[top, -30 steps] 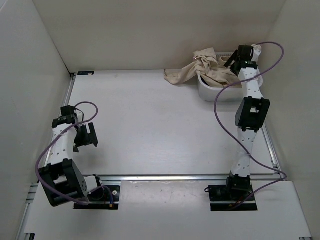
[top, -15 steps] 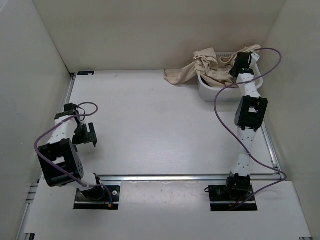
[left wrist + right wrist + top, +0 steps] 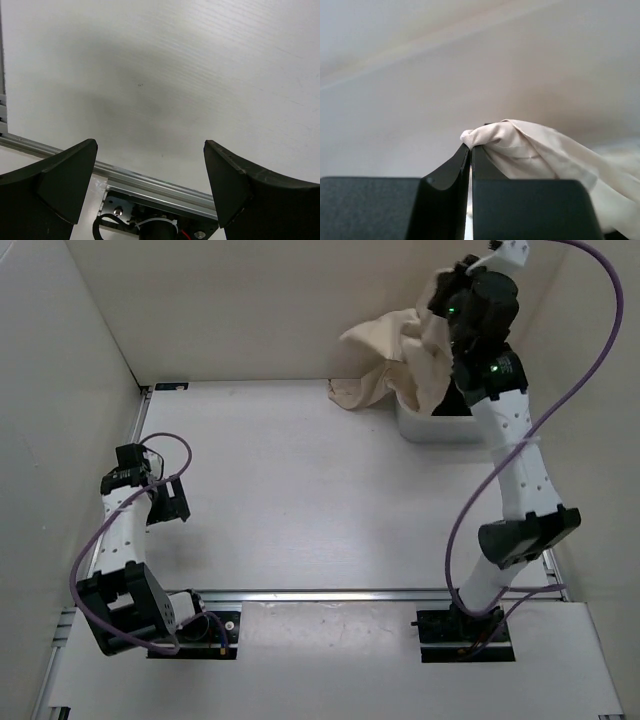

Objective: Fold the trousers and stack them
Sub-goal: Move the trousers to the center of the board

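Hanging in the upper right of the overhead view, the light beige trousers [image 3: 405, 355] dangle from the right gripper [image 3: 445, 288], which is raised high above the far right corner of the table [image 3: 300, 490]. In the right wrist view its two dark fingers [image 3: 445, 175] are pressed together, pinching a bunched fold of the cloth [image 3: 530, 145] at their tips. The lower part of the trousers reaches down to a white bin [image 3: 445, 428] at the back right. One end spills past the bin's left side onto the table. At the left of the frame, the left gripper [image 3: 172, 502] hovers low over the tabletop, its jaws spread wide and holding nothing.
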Controlling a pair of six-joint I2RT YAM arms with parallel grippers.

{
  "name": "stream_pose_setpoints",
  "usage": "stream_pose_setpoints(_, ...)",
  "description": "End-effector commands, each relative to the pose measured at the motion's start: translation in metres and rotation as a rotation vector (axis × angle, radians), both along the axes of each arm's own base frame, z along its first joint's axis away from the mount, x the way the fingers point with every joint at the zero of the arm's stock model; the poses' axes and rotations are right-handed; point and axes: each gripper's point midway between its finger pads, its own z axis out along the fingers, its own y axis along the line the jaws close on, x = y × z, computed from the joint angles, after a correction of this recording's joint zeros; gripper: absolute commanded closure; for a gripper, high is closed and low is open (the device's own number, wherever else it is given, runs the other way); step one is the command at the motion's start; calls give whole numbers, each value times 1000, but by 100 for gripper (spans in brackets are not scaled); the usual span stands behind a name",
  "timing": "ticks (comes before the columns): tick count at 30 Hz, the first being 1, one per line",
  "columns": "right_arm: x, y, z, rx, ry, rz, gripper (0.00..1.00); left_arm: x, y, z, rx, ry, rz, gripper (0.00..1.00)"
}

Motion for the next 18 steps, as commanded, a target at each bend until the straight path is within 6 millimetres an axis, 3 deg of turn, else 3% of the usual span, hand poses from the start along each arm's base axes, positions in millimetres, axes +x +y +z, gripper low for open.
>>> stream_pose_setpoints(1,-69,84,98,56,-285,152,100,7,0,21,8,-95,-3,0)
stream_pose_setpoints(2,-100,129,122,125,-359,246,100,9,2,24,19,-103,1,0)
stream_pose_setpoints(3,-107,154,124,157,-377,279,100,11,3,28,23,-115,1,0)
stream_pose_setpoints(4,-121,164,138,226,-409,281,100,11,5,35,29,-129,11,0)
stream_pose_setpoints(5,-146,198,149,283,-432,351,100,17,11,47,41,-162,26,0)
stream_pose_setpoints(6,-146,224,140,299,-415,370,100,20,15,53,48,-181,35,0)
stream_pose_setpoints(7,-167,249,143,339,-412,414,100,23,19,61,56,-201,44,0)
stream_pose_setpoints(8,-177,254,153,370,-433,424,100,27,26,76,70,-235,64,0)
stream_pose_setpoints(9,-182,274,147,382,-433,452,100,31,28,82,67,-251,68,0)
stream_pose_setpoints(13,-236,326,150,394,-447,651,100,41,43,112,82,-322,102,0)
stream_pose_setpoints(14,-242,327,147,370,-433,663,100,40,49,119,91,-336,122,0)
stream_pose_setpoints(15,-243,330,131,315,-368,664,100,44,53,125,92,-352,129,0)
stream_pose_setpoints(16,-238,341,94,249,-268,653,100,45,55,129,85,-366,132,0)
stream_pose_setpoints(17,-242,325,84,273,-196,638,100,46,56,130,78,-370,136,0)
stream_pose_setpoints(18,-235,324,38,177,-64,614,100,45,57,126,63,-355,140,0)
